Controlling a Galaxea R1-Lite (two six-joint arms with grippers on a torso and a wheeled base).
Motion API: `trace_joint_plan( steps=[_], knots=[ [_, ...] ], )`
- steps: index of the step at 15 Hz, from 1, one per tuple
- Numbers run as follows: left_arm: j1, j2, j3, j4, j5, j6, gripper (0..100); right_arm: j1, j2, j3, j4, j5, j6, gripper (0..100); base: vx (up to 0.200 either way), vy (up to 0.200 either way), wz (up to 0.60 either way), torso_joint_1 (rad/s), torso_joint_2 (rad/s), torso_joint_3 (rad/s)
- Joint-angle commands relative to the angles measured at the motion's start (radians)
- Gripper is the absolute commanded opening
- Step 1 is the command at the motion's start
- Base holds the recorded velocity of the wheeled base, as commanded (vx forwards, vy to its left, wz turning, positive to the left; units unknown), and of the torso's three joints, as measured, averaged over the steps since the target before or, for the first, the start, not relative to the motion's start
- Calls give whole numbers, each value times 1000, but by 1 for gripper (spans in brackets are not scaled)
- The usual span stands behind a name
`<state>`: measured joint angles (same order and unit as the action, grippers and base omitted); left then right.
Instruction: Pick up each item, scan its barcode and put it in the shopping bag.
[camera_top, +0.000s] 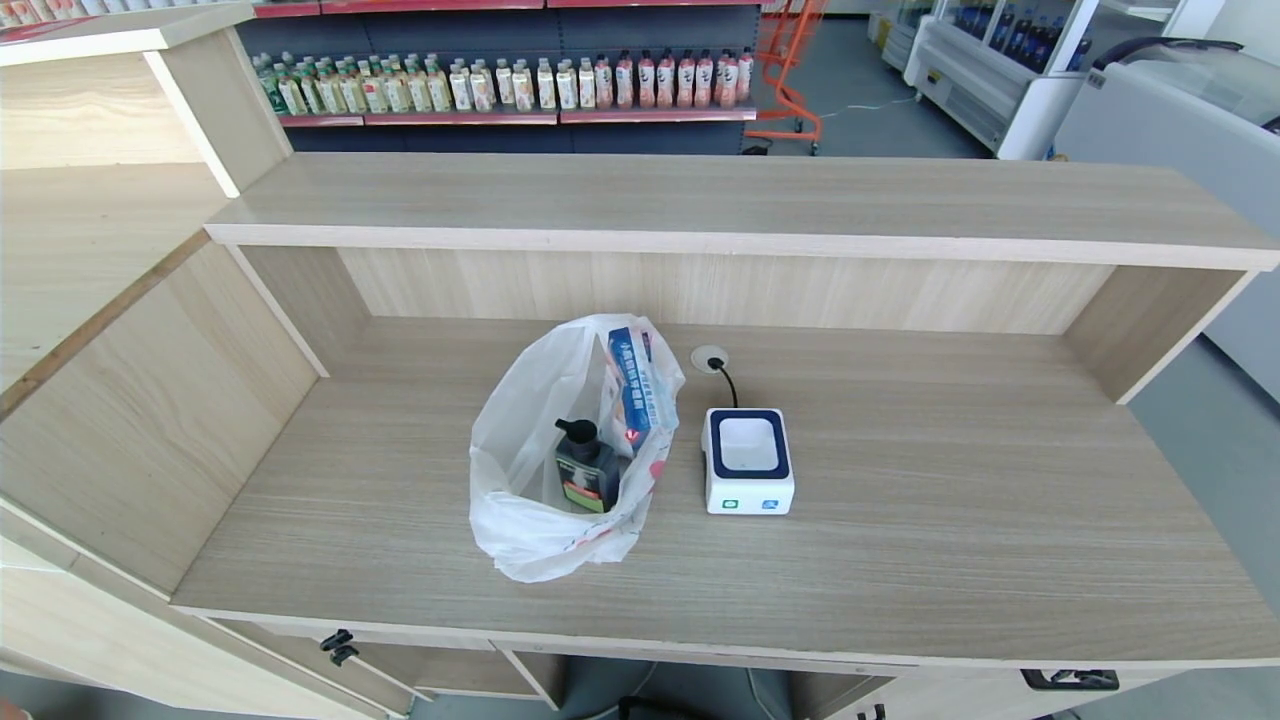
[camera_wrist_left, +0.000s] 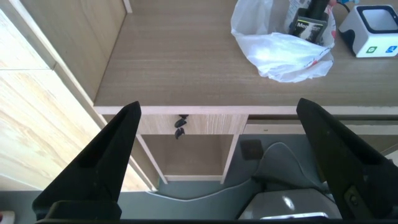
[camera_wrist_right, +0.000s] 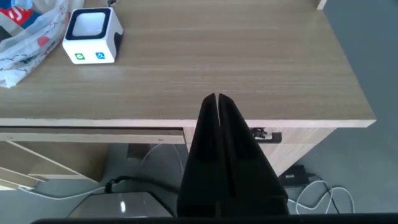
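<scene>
A white plastic shopping bag (camera_top: 540, 470) stands open near the middle of the wooden counter (camera_top: 950, 520). Inside it are a dark pump bottle (camera_top: 585, 468) and a blue-and-white packet (camera_top: 632, 385). Just to its right sits the white barcode scanner (camera_top: 748, 460) with a dark-rimmed window, its cable running to a grommet (camera_top: 709, 358). The left gripper (camera_wrist_left: 217, 155) hangs open below the counter's front edge, the bag (camera_wrist_left: 283, 43) and bottle (camera_wrist_left: 311, 25) far beyond it. My right gripper (camera_wrist_right: 216, 109) is shut with nothing in it, at the front edge, away from the scanner (camera_wrist_right: 93, 36).
A raised shelf (camera_top: 740, 205) runs along the counter's back, with side walls at both ends. Drawers with dark handles (camera_top: 338, 646) sit under the front edge. Store shelving with bottles (camera_top: 500, 85) and freezers (camera_top: 1180, 100) stand behind.
</scene>
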<state>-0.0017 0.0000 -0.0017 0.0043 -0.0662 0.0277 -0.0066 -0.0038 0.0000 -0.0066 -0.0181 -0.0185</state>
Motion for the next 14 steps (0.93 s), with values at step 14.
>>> trace_joint_plan(
  steps=[14],
  knots=[
    [0, 2, 0, 0, 0, 0, 100, 0, 4, 0, 0, 0, 0, 0, 29, -57, 0, 0, 0, 2]
  ],
)
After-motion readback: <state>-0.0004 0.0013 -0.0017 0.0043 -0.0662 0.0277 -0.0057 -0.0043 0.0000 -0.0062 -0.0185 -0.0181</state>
